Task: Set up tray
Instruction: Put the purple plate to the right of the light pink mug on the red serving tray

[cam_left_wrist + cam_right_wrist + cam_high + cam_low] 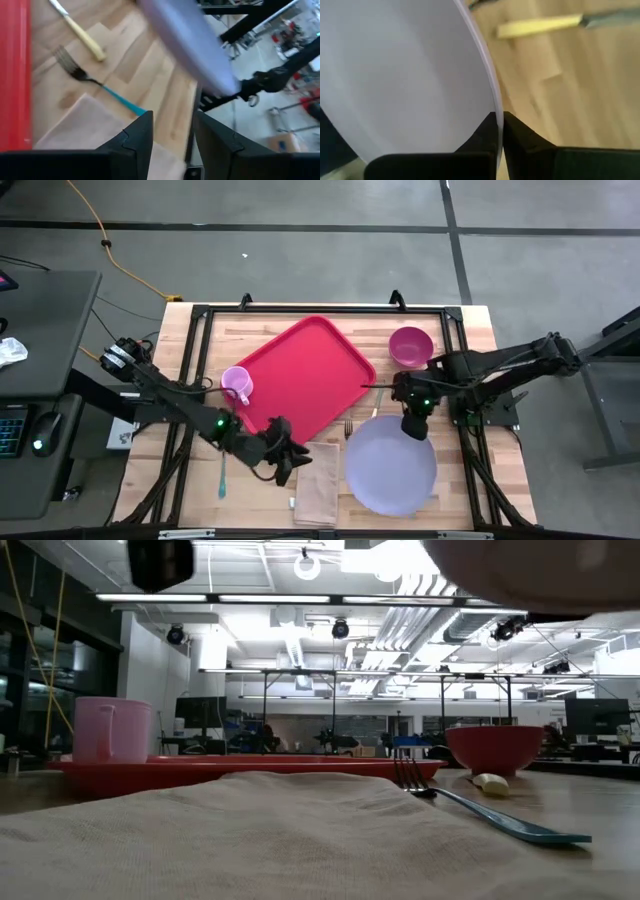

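The right gripper (414, 427) pinches the lavender plate's (390, 470) rim, apparently to carry it onto the red tray (305, 370) lying beside it with a pink cup (237, 384), while the left gripper (288, 460) hovers released over the napkin (317, 495)

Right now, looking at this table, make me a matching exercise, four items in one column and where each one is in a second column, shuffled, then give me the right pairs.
Column one:
1. pink cup
2. lavender plate
3. magenta bowl
4. beige napkin

Column two:
A. on the bare wood at the far right corner of the red tray
B. flat on the wood under the open left gripper
C. standing on the red tray at its left edge
D. rim pinched in the shut right gripper

Pairs: 1-C, 2-D, 3-A, 4-B
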### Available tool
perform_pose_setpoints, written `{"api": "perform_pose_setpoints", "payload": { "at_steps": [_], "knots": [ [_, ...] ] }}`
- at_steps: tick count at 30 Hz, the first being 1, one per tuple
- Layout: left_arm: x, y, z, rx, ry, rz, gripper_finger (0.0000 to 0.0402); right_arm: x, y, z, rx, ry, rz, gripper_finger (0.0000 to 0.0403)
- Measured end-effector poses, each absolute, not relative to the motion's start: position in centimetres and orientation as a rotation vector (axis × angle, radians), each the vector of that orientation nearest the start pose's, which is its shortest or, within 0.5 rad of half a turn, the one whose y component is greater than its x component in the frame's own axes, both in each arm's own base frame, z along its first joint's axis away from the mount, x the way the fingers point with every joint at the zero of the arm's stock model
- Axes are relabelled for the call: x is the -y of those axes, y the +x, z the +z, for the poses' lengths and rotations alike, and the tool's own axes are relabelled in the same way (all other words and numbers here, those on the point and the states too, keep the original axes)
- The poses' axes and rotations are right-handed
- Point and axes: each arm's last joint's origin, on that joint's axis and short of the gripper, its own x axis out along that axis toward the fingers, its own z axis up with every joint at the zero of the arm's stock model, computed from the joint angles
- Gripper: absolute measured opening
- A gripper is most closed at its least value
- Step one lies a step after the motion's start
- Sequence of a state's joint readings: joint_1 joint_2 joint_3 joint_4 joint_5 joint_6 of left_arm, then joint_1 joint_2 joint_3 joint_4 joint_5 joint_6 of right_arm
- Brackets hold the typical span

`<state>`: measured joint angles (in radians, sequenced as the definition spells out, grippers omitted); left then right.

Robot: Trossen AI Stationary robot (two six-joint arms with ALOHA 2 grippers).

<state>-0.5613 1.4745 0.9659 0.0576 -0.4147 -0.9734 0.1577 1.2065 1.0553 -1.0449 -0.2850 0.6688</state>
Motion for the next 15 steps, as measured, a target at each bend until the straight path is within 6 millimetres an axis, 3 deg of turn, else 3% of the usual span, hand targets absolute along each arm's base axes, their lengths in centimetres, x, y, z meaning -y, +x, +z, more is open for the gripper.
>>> {"api": "perform_pose_setpoints", "payload": {
  "at_steps": [9,15],
  "knots": [
    [15.7,29.4,29.1,-0.413,-1.006,-0.004,0.0172,-3.7,22.7,29.3,-1.171,0.479,-0.178,0.0],
    [15.6,29.4,30.3,-0.445,-1.193,0.079,0.0172,-3.6,22.9,29.5,-1.134,0.475,-0.208,0.0]
  ]
}}
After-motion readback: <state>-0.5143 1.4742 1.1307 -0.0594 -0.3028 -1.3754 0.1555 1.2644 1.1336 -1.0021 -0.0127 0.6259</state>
